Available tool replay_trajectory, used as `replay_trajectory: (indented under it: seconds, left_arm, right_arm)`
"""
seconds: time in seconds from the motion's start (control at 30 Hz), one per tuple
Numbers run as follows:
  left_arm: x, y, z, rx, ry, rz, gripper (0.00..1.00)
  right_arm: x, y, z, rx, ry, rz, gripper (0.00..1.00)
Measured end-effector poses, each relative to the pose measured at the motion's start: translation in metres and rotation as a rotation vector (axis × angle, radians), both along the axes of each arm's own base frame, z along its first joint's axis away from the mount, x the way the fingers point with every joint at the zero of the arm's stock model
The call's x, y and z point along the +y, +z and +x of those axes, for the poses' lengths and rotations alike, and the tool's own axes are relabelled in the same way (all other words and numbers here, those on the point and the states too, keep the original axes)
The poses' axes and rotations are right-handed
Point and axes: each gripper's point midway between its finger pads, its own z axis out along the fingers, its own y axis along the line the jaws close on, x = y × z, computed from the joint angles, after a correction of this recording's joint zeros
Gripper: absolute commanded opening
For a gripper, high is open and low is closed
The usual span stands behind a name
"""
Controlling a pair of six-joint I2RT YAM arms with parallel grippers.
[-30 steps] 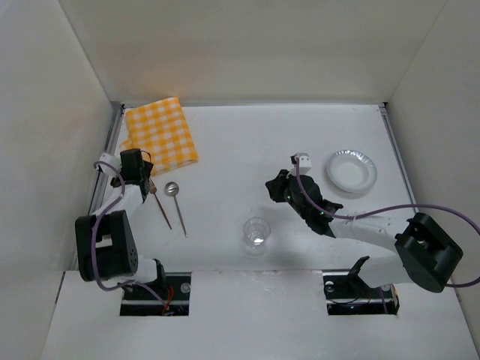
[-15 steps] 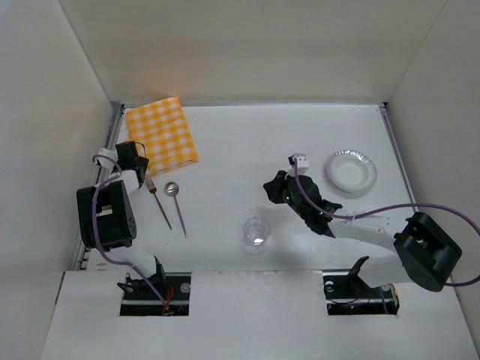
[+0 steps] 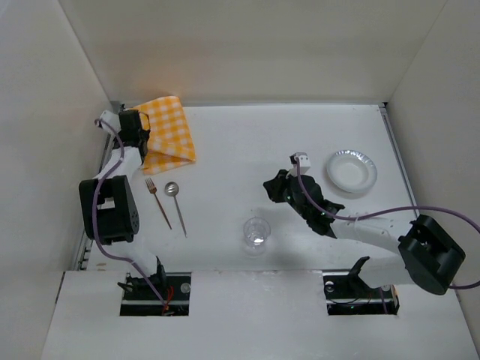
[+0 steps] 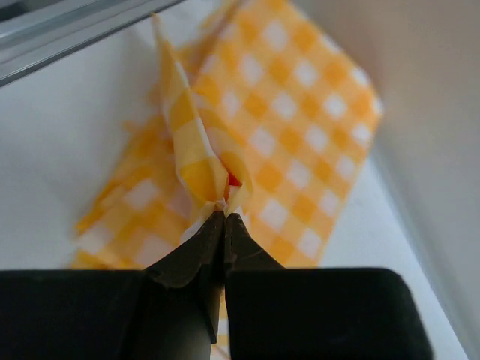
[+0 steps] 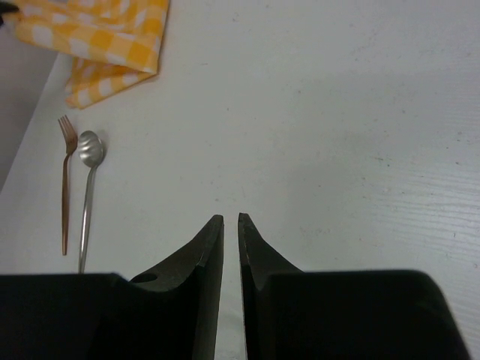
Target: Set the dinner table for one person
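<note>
Dinner table [image 3: 247,150]: large, flat, matte white; metal strips edge its sides.
</note>
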Motion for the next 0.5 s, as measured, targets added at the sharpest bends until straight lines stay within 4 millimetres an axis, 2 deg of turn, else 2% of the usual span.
replay_trajectory:
  seconds: [0.07,0.1,0.2,0.27,0.3,0.37,0.43,0.5]
  left_arm:
    - [-0.034,0.04,0.024,-0.06,-0.098,0.063,0.0]
    - [-0.057,0.062,0.036,-0.099,-0.16,0.093,0.0]
    - [-0.141,0.118,0.057,-0.201,-0.359,0.17,0.0]
    - [-0.202,0.141,0.065,-0.254,-0.499,0.213,0.0]
    - [-0.233,0.146,0.067,-0.273,-0.569,0.232,0.0]
    - [-0.289,0.143,0.066,-0.285,-0.7,0.26,0.01]
    - [-0.344,0.126,0.062,-0.276,-0.835,0.277,0.03]
    - [-0.389,0.102,0.056,-0.253,-0.953,0.283,0.05]
  right_arm:
    - [0.0,0.0,0.0,-0.001,0.0,0.002,0.19]
    - [0.0,0.0,0.0,0.001,-0.001,0.003,0.19]
    - [-0.001,0.002,0.0,0.001,-0.011,0.013,0.18]
    - [-0.005,0.005,0.0,-0.005,-0.031,0.025,0.19]
    - [-0.009,0.007,0.0,-0.01,-0.044,0.03,0.19]
    - [-0.017,0.014,-0.001,-0.029,-0.078,0.049,0.19]
    - [-0.027,0.021,-0.001,-0.049,-0.116,0.07,0.19]
    - [-0.039,0.026,-0.001,-0.065,-0.161,0.092,0.19]
